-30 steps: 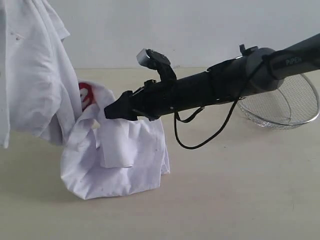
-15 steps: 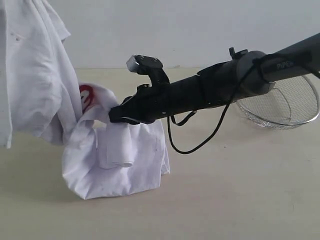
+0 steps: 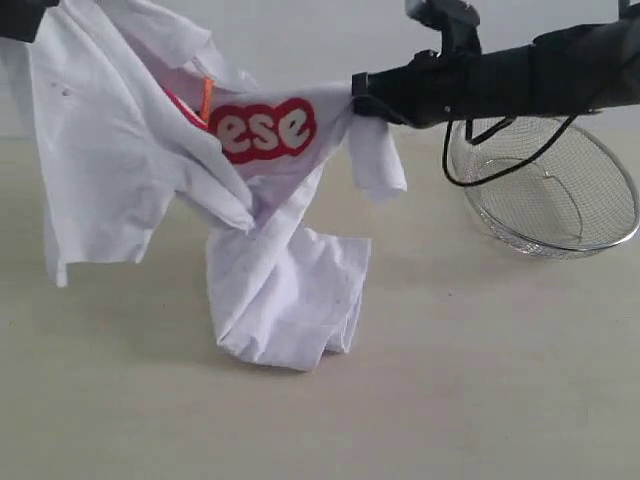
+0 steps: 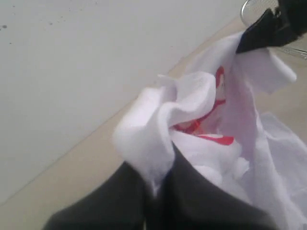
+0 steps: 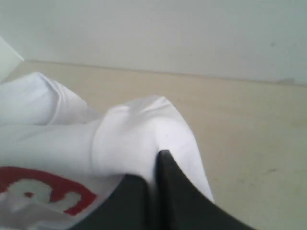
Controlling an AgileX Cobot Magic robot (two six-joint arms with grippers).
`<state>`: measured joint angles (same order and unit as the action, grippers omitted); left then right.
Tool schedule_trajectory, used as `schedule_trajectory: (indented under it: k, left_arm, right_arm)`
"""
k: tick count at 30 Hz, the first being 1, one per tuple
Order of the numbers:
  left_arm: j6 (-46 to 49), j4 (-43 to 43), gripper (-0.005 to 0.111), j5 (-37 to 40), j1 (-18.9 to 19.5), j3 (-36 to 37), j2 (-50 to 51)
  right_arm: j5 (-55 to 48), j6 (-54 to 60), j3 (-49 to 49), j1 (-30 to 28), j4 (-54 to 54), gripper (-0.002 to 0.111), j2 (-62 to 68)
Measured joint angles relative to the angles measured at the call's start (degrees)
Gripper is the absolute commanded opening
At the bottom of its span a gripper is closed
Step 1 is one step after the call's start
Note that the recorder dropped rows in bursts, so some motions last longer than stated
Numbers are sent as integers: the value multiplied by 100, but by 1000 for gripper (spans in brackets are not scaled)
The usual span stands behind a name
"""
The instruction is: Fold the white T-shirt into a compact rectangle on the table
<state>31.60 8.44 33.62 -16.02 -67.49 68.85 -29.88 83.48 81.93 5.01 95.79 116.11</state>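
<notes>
White T-shirt (image 3: 230,190) hangs above the table (image 3: 500,400) in the exterior view, strung between two black grippers, with its lowest folds bunched in a heap on the tabletop near the middle of the scene. The right gripper (image 3: 358,100), reaching in from 2 o'clock, has its fingers pressed together on a fold of white cloth; the right wrist view shows that cloth (image 5: 139,134) pinched between the dark fingers (image 5: 168,191). From this gripper the shirt spreads away toward 9 o'clock, and a short flap drops toward 6 o'clock just below the tip. The left gripper (image 3: 20,15), at the 10 o'clock corner of the exterior view, is likewise clamped on the garment: in the left wrist view white fabric (image 4: 192,100) bulges out from between its closed dark fingers (image 4: 192,201). From there the shirt falls away toward 4 o'clock. The held span runs on a long axis from 9 to 3 o'clock, while the loose body sags toward 6 o'clock and twists before it meets the table. White letters reading "ese" (image 3: 262,130) on a red patch face the camera, upright and slightly tilted, with an orange neck tag (image 3: 207,98) just beside them at 10 o'clock. A wire-mesh basket (image 3: 560,245) rests on the table at 3 o'clock, apart from the shirt.
</notes>
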Motion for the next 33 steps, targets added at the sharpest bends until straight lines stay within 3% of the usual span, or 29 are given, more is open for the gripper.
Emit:
schedule_trajectory:
  k: [5, 11, 21, 27, 31, 33]
  left_arm:
    - [0, -201, 4, -635, 13, -29, 820]
    - [-67, -561, 4, -793, 62, -450, 1490]
    - [-2117, -3673, 4, -156, 62, -1080, 1670]
    - [-2401, -3835, 6, -129, 62, -1105, 1730]
    - [-2549, -3859, 26, -116, 62, -1105, 1853]
    - [-2583, -3859, 46, -116, 62, -1105, 1868]
  right_arm:
    - [386, -946, 873, -263, -1093, 0, 11]
    - [628, -1568, 1230, -309, -2031, 0, 175]
    - [871, -1717, 1267, -309, -2331, 0, 274]
    - [885, -1744, 1267, -309, -2343, 0, 274]
    - [838, -1754, 1267, -309, -2353, 0, 274]
    - [825, -1754, 1267, -309, -2353, 0, 274]
